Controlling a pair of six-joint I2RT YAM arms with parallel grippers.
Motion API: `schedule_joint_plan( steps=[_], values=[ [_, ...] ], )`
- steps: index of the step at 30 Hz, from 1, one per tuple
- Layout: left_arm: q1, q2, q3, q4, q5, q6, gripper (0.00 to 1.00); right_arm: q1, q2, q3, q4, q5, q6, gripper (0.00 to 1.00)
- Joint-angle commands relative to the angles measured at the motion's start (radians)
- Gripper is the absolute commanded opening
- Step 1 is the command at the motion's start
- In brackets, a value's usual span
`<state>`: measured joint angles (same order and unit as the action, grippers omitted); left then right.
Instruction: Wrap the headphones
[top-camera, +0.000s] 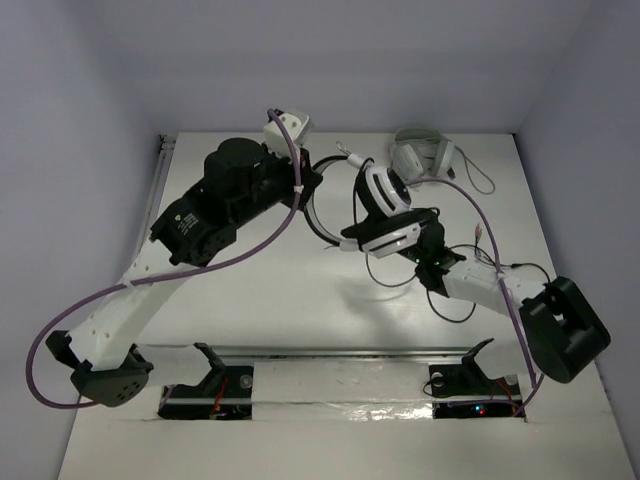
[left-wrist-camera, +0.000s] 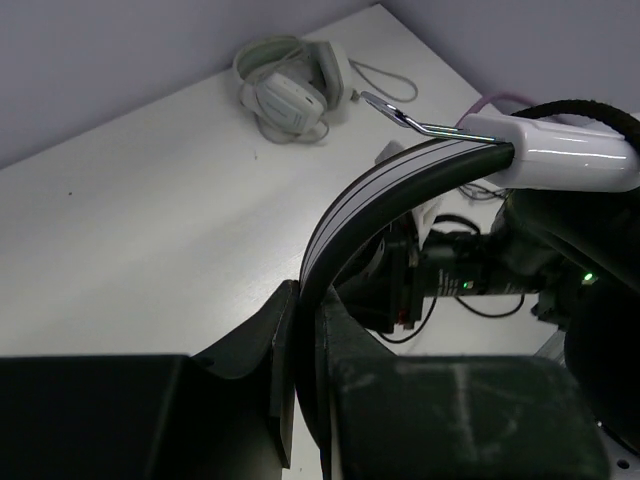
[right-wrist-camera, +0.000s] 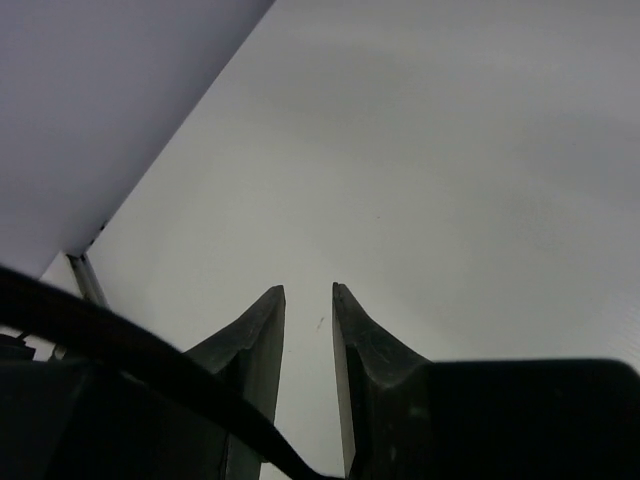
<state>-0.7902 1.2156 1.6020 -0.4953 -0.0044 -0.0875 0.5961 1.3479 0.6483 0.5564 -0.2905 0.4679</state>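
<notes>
Left wrist view: I'm seeing the left gripper (left-wrist-camera: 305, 300) clamping on the thin black headband (left-wrist-camera: 385, 190) of the black-and-white over-ear headphones (top-camera: 382, 190), with the flat band pinched between both fingers. I'm reading that as an anchor grip. The band looks to be held up off the white table (top-camera: 250, 310), so the cups are hanging free and the cord is getting something to go round.

The headphones are sitting toward the far edge of the table, about midway along it, with the cups facing the right edge. The long thin black cable (top-camera: 380, 273) is trailing off the cups in loose loops toward the near right, so I'm judging the wrap as barely begun.

The right gripper (right-wrist-camera: 307, 300) is hovering just beside the lower cup. Its fingers are standing narrowly apart, with nothing between the tips. A black strand is crossing its left finger near the base, and I can't tell if it's caught. I'm guessing it's fishing for the cord.

A set of all-pale-grey headphones (top-camera: 425, 155) is lying by the far right corner, not involved.
</notes>
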Motion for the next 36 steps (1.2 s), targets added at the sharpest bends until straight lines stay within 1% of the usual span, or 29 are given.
schedule_joint_plan(
  steps=[1,5,6,8,11,17,19,21,23,27,28,29,30,32,36],
  values=[
    [0.009,0.031,0.124,0.046,-0.028,-0.077,0.00,-0.004,0.059,-0.018,0.213,-0.091,0.040,0.32],
    [0.032,0.085,0.257,0.021,-0.088,-0.083,0.00,-0.004,0.109,-0.035,0.261,-0.128,0.077,0.33],
    [0.045,0.097,0.277,0.021,-0.098,-0.089,0.00,-0.004,0.115,-0.038,0.261,-0.137,0.077,0.35],
    [0.054,0.122,0.323,0.026,-0.083,-0.095,0.00,-0.004,0.128,-0.059,0.275,-0.151,0.089,0.36],
    [0.094,0.150,0.360,0.049,-0.072,-0.103,0.00,-0.004,0.157,-0.078,0.283,-0.153,0.116,0.36],
    [0.221,0.208,0.400,0.063,-0.016,-0.144,0.00,-0.004,0.163,-0.128,0.292,-0.138,0.187,0.37],
    [0.249,0.223,0.401,0.066,-0.011,-0.158,0.00,0.007,0.148,-0.145,0.269,-0.119,0.199,0.38],
    [0.263,0.235,0.398,0.066,-0.045,-0.161,0.00,0.022,0.135,-0.156,0.246,-0.087,0.207,0.38],
    [0.278,0.243,0.379,0.067,-0.058,-0.167,0.00,0.050,0.134,-0.165,0.203,-0.064,0.209,0.38],
    [0.315,0.246,0.314,0.110,-0.095,-0.187,0.00,0.146,0.126,-0.170,0.146,0.002,0.215,0.36],
    [0.315,0.252,0.303,0.116,-0.095,-0.190,0.00,0.197,0.128,-0.165,0.113,0.017,0.215,0.35],
    [0.325,0.259,0.290,0.119,-0.100,-0.195,0.00,0.220,0.129,-0.156,0.090,0.049,0.213,0.33],
    [0.325,0.263,0.280,0.127,-0.139,-0.193,0.00,0.243,0.128,-0.154,0.073,0.062,0.216,0.32],
    [0.336,0.280,0.263,0.129,-0.160,-0.193,0.00,0.304,0.106,-0.164,0.037,0.082,0.222,0.28],
    [0.374,0.297,0.210,0.167,-0.250,-0.201,0.00,0.387,0.042,-0.236,0.040,0.079,0.270,0.27]
  ],
)
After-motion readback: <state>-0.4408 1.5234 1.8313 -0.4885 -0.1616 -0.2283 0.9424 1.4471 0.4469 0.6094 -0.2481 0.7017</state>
